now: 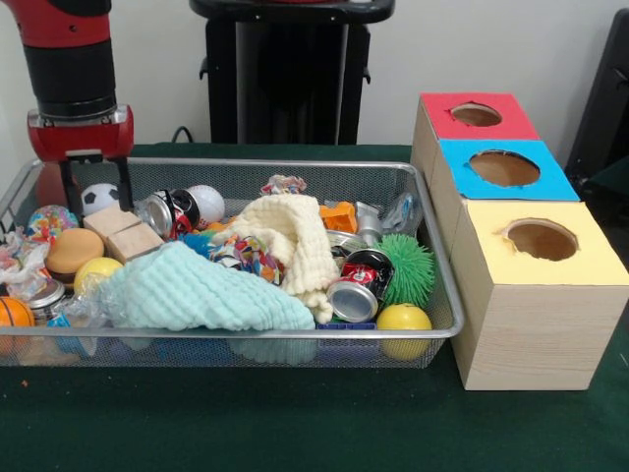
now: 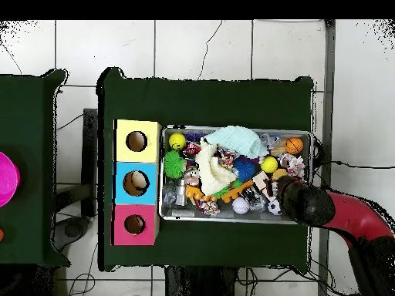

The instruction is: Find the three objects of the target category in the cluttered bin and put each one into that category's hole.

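The green table (image 1: 295,423) carries everything, and the bin (image 1: 246,165), a wide shallow wire-mesh basket, sits in its middle, where the arm can reach it from above; just beside it, at the right in the front view, three wooden boxes stand in a row so that a picked thing has only a short way to go: the yellow-topped box (image 1: 536,295) nearest the camera, the blue-topped box (image 1: 501,169) behind it and the red-topped box (image 1: 477,116) farthest back, each with a round hole in its lid, and what lies inside them cannot be told. The red and black arm (image 1: 69,59) comes down over the far left corner of the bin, and its gripper (image 1: 95,187) hangs with two dark fingers spread and nothing between them, just above two wooden blocks (image 1: 123,234), likely because it is searching that corner. The bin is heaped full: a mint towel (image 1: 197,290) and a cream cloth (image 1: 290,241) cover much of the middle and probably hide smaller things; around them lie a spiky green ball (image 1: 408,267), a crushed soda can (image 1: 362,285), a yellow ball (image 1: 404,320), a small football (image 1: 98,197) and an orange basketball (image 1: 12,313)
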You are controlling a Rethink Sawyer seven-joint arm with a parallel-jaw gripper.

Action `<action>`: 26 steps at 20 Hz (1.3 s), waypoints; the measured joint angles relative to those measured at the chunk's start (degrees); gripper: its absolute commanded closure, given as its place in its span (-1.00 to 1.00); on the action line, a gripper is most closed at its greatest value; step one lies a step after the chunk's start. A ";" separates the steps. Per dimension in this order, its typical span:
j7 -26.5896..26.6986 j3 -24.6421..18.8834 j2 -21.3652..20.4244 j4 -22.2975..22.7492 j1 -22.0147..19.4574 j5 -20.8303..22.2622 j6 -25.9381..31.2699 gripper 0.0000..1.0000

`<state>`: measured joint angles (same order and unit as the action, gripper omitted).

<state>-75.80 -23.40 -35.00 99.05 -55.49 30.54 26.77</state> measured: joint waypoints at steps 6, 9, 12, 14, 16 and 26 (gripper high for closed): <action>0.00 0.14 -0.75 1.97 -0.72 -0.11 0.00 -1.00; 0.00 0.36 -1.62 3.53 -0.57 -0.12 -0.01 -1.00; -0.01 0.98 -2.46 4.90 0.07 -0.25 0.00 -1.00; -0.01 1.87 -3.00 5.98 1.11 -0.47 -0.01 -1.00; -0.05 3.02 -3.23 6.71 2.57 -0.55 -0.08 -1.00; -2.26 9.57 -0.87 7.01 12.59 -3.43 -5.51 -1.00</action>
<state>-78.06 -13.83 -35.87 106.05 -42.90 27.11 21.26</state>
